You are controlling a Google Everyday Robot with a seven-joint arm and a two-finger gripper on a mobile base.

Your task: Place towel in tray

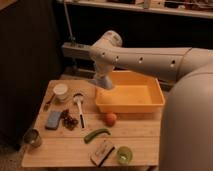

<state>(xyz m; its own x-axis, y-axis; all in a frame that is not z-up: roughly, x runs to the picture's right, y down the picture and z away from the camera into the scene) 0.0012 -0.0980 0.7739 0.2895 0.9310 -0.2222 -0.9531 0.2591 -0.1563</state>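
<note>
The towel (104,83), a pale blue-grey cloth, hangs in the air over the left side of the yellow-orange tray (150,106). My gripper (102,76) is shut on the towel's top, at the end of the white arm that reaches in from the right. The cloth covers most of the gripper. The tray sits at the back right of the wooden table, and its floor is bare where I can see it.
Left of the tray stand a white cup (61,91) and a white-handled utensil (79,107). Nearer are a blue sponge (52,120), an orange fruit (110,118), a green pepper (96,134), a can (32,138) and a green cup (123,155).
</note>
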